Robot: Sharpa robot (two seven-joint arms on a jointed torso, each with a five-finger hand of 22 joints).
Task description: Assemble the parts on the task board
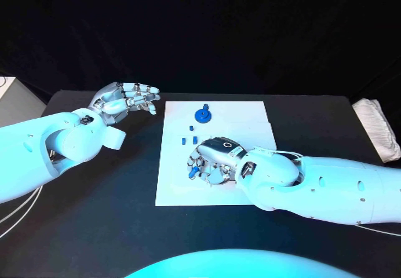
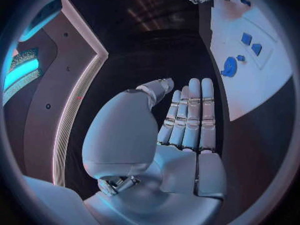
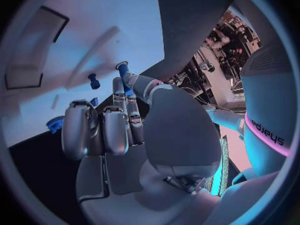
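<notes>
Pinching part (image 3: 122,67) between fingers (image 3: 119,92).

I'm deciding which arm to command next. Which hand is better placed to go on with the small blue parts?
Right. The right hand is over the task board, pinching a blue part; the left hand is off the board, open.

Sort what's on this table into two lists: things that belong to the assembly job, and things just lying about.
Job:
- white task board
- blue round part with a peg, far end of the board
- three small blue parts, mid-board
- blue part pinched in the right hand
- left hand, holding nothing, off the board

Lying about:
- folded white cloth at the table's right edge
- white box beyond the left edge
</notes>
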